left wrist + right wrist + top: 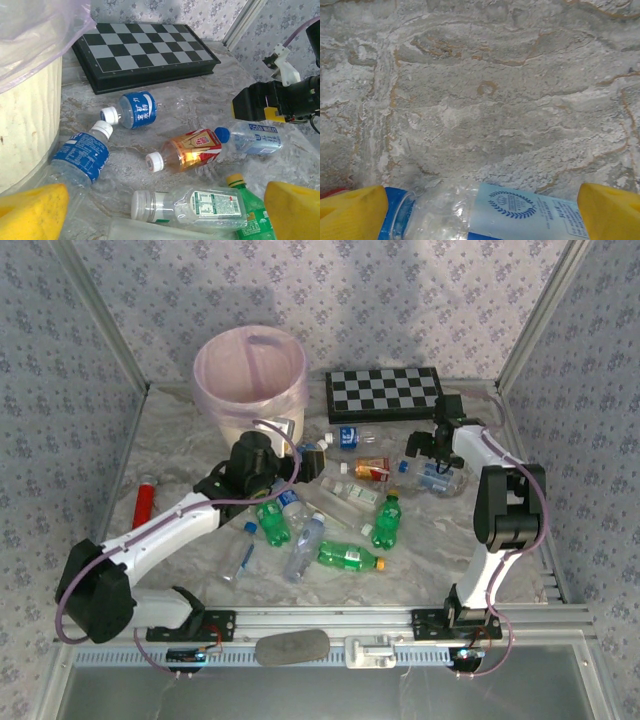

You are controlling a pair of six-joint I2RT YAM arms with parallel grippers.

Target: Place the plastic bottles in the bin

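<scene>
Now, left jaws wide over plastic bottles (200, 202) beside the bin (27, 125), right jaws wide — straddling a blue-labelled bottle (520, 215).

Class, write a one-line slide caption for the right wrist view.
Open right tool, yellow fingers either side of a clear, blue-labelled bottle lying on the marbled table.

top: overhead, wide | wrists: low, close | shared: blue-capped bottle (252, 140)
</scene>
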